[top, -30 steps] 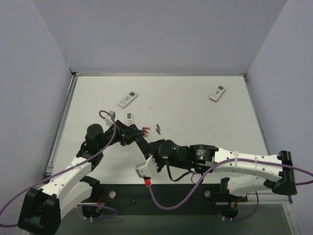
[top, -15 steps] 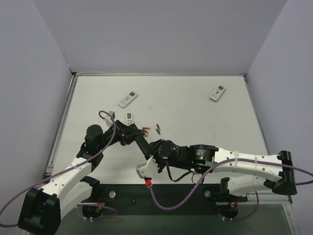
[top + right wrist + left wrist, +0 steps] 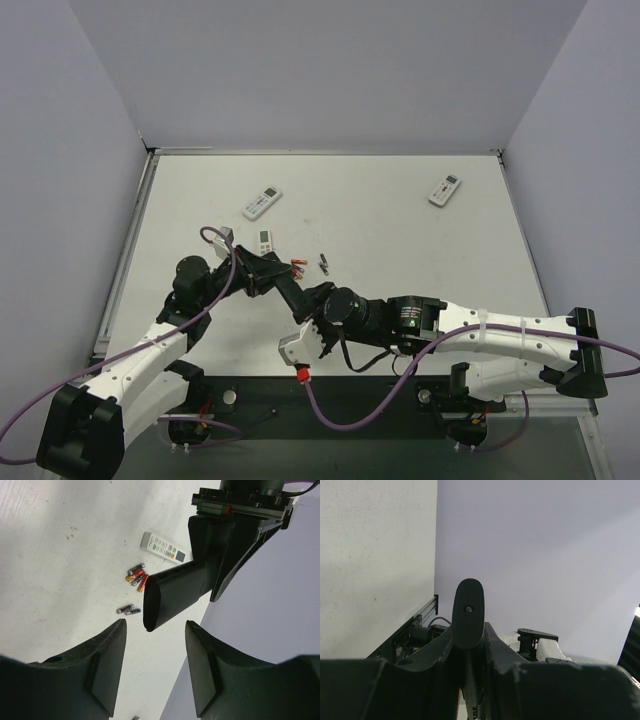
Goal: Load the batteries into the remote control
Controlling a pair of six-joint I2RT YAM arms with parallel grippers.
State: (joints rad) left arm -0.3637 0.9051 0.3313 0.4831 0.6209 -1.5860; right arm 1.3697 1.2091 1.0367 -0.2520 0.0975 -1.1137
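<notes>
The bench [image 3: 400, 230] has a matt white top, faintly grainy up close and flecked with small dark scuffs. The remote controls [image 3: 262, 202] on the bench are white moulded plastic with a soft sheen. The batteries [image 3: 136, 575] wear a glossy red-and-black wrap. The grey pair [image 3: 128, 610] beside them looks duller, almost metallic. The left pincer [image 3: 468, 595] is smooth matt black plastic and holds a black remote control with a small bright spot in its end. The right pincer [image 3: 156, 645] has the same matt black finish, slightly rough along its edges. The arm shells [image 3: 520, 340] are shiny white plastic, the cables [image 3: 150, 345] have a smooth purple sheath, and the walls [image 3: 330, 70] are flat and matt.
</notes>
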